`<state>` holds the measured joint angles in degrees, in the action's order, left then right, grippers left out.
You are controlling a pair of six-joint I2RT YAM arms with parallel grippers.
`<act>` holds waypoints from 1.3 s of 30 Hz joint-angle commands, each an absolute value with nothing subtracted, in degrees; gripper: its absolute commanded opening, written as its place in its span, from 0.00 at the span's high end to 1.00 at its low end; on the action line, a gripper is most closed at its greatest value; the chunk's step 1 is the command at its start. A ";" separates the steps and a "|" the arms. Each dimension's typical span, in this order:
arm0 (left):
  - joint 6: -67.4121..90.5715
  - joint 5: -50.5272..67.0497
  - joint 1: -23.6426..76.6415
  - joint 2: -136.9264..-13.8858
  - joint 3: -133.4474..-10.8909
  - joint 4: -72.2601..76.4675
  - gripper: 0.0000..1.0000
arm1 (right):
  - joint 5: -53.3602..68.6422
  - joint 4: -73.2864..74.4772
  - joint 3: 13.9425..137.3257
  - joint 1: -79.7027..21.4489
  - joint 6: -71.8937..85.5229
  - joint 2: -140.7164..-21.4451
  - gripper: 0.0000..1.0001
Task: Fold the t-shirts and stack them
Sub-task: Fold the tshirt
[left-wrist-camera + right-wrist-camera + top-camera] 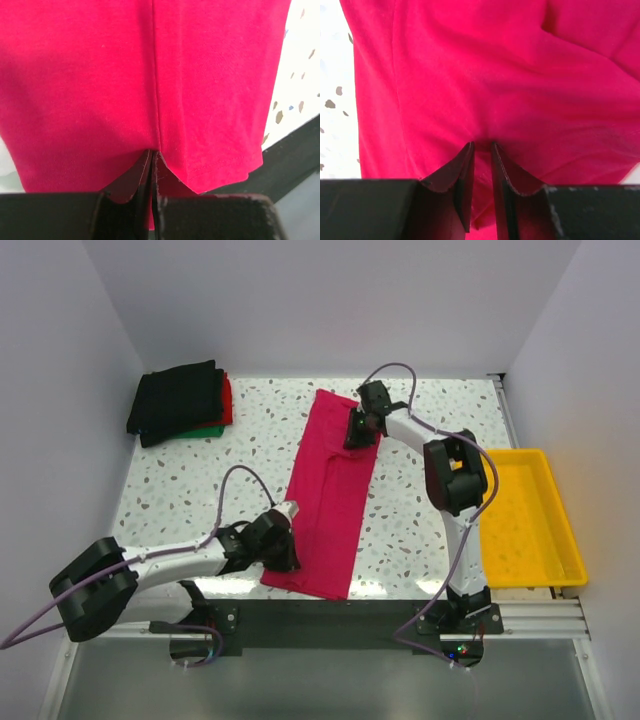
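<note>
A magenta-pink t-shirt point(330, 490) lies on the speckled table as a long strip folded lengthwise, running from far to near. My left gripper point(288, 558) is at its near left edge, shut on the cloth; in the left wrist view the jaws point(151, 152) pinch a crease in the shirt point(100, 75). My right gripper point(356, 430) is at the far right edge, its jaws point(482, 145) nearly closed with pink cloth point(495, 75) between them. A stack of folded shirts sits at the far left: black point(178, 395) on top, red point(227, 400) and green point(205, 430) edges showing beneath.
A yellow plastic tray point(520, 510) stands at the right side of the table. White walls enclose the left, far and right sides. The table's black front edge point(340, 615) runs just below the shirt's near end.
</note>
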<state>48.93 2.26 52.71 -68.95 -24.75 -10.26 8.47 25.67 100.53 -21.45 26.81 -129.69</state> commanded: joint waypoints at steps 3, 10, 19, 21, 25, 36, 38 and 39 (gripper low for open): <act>50.10 6.68 53.61 -72.15 -23.29 -4.66 0.93 | 5.89 24.78 96.76 -21.80 27.60 -126.38 0.78; 49.83 5.71 53.70 -77.95 -25.84 -2.29 0.91 | 0.70 28.83 104.93 -20.92 26.02 -132.27 0.78; 49.48 5.54 53.70 -85.16 -29.17 2.11 0.89 | 2.19 30.15 119.96 -18.99 21.36 -140.01 0.76; 49.48 5.36 53.61 -85.52 -30.14 2.37 0.85 | 2.99 29.97 120.76 -19.07 20.92 -140.01 0.75; 48.78 4.49 53.61 -84.03 -32.25 1.15 0.81 | 3.78 30.06 122.07 -19.07 20.31 -137.82 0.72; 47.02 6.41 53.70 -78.31 -34.90 -4.31 0.78 | 4.75 31.20 121.82 -18.99 20.83 -131.05 0.69; 46.85 7.91 53.79 -77.61 -33.93 -3.87 0.78 | 4.57 30.94 120.59 -18.98 21.00 -129.39 0.69; 46.67 8.43 53.88 -77.52 -33.75 -3.61 0.78 | 4.57 30.76 120.15 -19.07 21.27 -128.85 0.69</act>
<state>48.34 6.24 53.45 -79.37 -33.54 -4.03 4.03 30.87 120.99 -19.20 21.41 -135.61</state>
